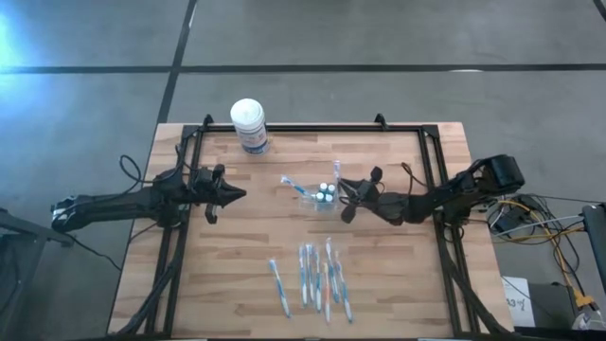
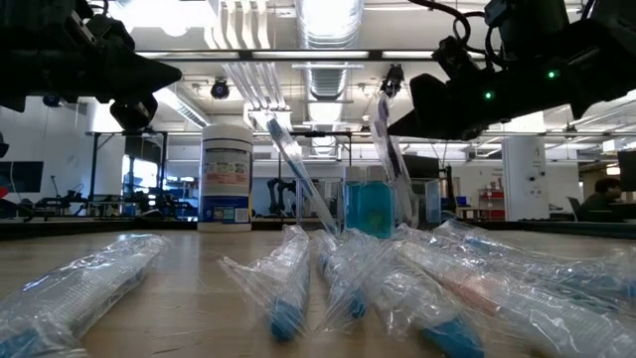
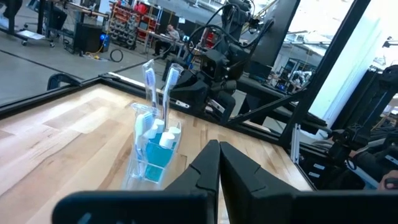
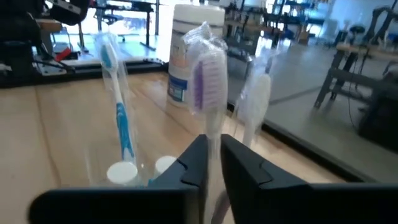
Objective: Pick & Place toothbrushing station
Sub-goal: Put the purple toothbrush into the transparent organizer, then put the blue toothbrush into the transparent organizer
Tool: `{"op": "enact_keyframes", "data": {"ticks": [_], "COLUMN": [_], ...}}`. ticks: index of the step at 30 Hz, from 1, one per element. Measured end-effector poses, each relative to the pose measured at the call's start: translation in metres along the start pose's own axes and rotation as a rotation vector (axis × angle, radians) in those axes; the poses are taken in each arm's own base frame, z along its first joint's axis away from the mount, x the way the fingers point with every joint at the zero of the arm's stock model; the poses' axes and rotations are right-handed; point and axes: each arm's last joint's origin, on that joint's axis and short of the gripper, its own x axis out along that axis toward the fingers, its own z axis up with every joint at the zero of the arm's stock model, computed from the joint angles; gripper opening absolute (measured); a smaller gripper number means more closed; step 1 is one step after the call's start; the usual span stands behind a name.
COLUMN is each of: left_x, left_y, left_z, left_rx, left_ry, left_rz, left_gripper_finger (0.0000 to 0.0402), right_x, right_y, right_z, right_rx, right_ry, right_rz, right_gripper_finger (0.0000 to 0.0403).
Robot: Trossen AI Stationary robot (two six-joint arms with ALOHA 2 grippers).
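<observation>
Wrapped toothbrushes (image 1: 312, 279): lay in a row by the table's near edge, nearest the low camera.
Toothbrushing station (image 1: 322, 196): stood mid-table, right of centre, holding upright brushes.
Right gripper (image 1: 347, 199): just beside the station; fingers stood narrowly apart around a wrapped purple brush (image 4: 208, 93); whether they gripped it, cannot tell.
Left gripper (image 1: 239, 195): clenched on nothing, well apart from the station, bare wood between.
Canister (image 1: 250, 125): at the far edge.
</observation>
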Motion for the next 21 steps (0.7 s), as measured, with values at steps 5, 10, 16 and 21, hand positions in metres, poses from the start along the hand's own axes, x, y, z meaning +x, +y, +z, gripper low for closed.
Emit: {"op": "enact_keyframes", "data": {"ticks": [5, 10, 16, 21], "left_x": [0.000, 0.000, 0.000, 0.000], "left_y": [0.000, 0.000, -0.001, -0.001], "left_z": [0.000, 0.000, 0.000, 0.000], "left_rx": [-0.012, -0.022, -0.038, -0.013], "left_ry": [0.002, 0.001, 0.006, 0.010], "left_rz": [0.000, 0.000, -0.021, -0.043], "left_gripper_finger": [0.0014, 0.0014, 0.0012, 0.0008], "right_x": [-0.005, -0.013, -0.033, -0.047], "right_y": [-0.005, -0.012, -0.015, -0.001], "right_z": [-0.001, 0.017, 0.050, 0.080], "right_rx": [0.036, 0.041, 0.131, 0.104], "right_ry": [0.075, 0.045, -0.007, 0.172], "right_rz": [-0.017, -0.016, 0.087, 0.184], "right_gripper_finger": [0.0103, 0.0144, 0.0156, 0.0141]}}
